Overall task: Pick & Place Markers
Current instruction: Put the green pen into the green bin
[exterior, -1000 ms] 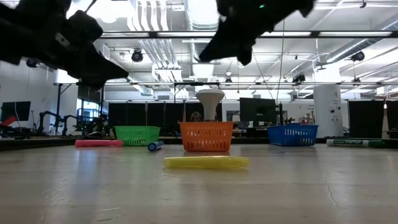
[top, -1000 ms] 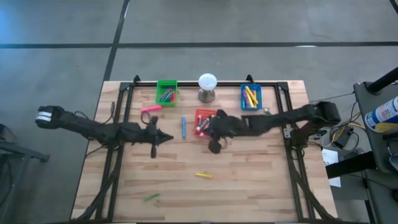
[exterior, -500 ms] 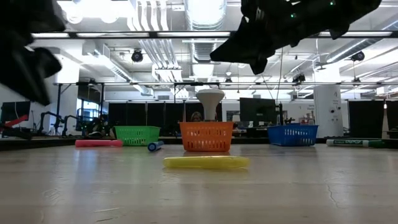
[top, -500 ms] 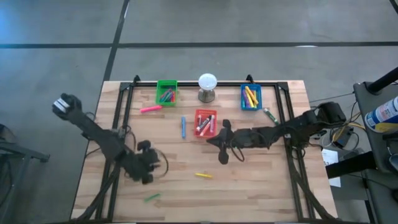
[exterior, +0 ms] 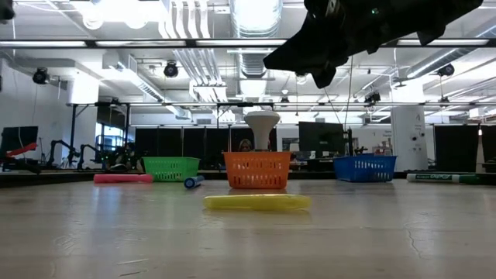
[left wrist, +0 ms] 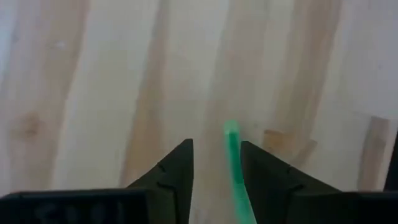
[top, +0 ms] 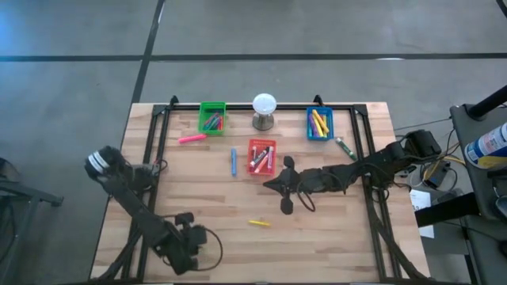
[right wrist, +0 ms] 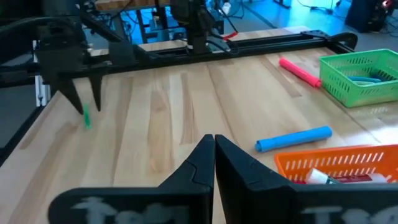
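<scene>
**Left gripper over green marker**

The green marker (left wrist: 235, 168) lies flat at the table's near left, long axis running between the parted fingers of the left gripper (left wrist: 216, 163). The right gripper (right wrist: 214, 149), fingers together, hovers mid-table.

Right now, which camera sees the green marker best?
The left wrist view: the green marker lies right between the open left pincer's fingers. The right wrist view shows a far green speck. In the high view the arm hides it; the low view misses it.
</scene>
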Motion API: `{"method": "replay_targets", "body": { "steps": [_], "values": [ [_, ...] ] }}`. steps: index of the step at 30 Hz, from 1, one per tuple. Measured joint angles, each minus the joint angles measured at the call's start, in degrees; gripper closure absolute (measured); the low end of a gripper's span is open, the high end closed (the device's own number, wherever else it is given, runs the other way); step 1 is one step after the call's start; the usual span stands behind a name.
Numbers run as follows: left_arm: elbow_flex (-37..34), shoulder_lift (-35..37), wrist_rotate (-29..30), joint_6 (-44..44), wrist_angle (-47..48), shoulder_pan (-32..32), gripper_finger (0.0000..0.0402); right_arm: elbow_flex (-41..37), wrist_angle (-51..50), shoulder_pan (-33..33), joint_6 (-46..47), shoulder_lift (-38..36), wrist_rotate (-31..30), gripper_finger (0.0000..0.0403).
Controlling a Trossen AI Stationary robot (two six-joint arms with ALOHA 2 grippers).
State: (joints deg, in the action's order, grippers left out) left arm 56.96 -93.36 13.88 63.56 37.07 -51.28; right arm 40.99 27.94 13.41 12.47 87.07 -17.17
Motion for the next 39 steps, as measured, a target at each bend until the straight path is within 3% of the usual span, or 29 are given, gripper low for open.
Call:
{"method": "replay_targets", "body": {
  "steps": [6, 16, 24, 27, 34, 39],
  "values": [
    [4.8, -5.0, -1.2, 0.8, 1.8, -0.2, 0.0275, 0.0, 0.2, 0.4, -0.7, 0.0, 0.0, 0.0394],
    [5.3, -8.6, -4.2, 3.4, 2.1, -0.2, 0.0281, 0.0, 0.3, 0.4, -0.7, 0.0, -0.1, 0.0394],
    [5.3, -8.6, -2.9, 4.8, 6.2, -0.2, 0.0380, 0.0, 0.3, 0.4, -0.7, 0.0, -0.1, 0.0394],
    [5.1, -7.0, -2.7, 1.7, 10.6, 0.9, 0.0384, 0.0, 0.3, 0.4, -0.7, 0.0, -0.1, 0.0394],
    [4.1, 5.3, 9.2, -2.5, 16.5, 7.2, 0.0383, 0.0, 0.3, 0.7, -0.9, 0.0, 0.0, 0.0394],
    [0.7, 17.6, 21.9, -12.8, 15.9, 18.4, 0.0383, 0.0, 0.3, 0.7, -1.1, 0.0, 0.0, 0.0394]
  ]
}}
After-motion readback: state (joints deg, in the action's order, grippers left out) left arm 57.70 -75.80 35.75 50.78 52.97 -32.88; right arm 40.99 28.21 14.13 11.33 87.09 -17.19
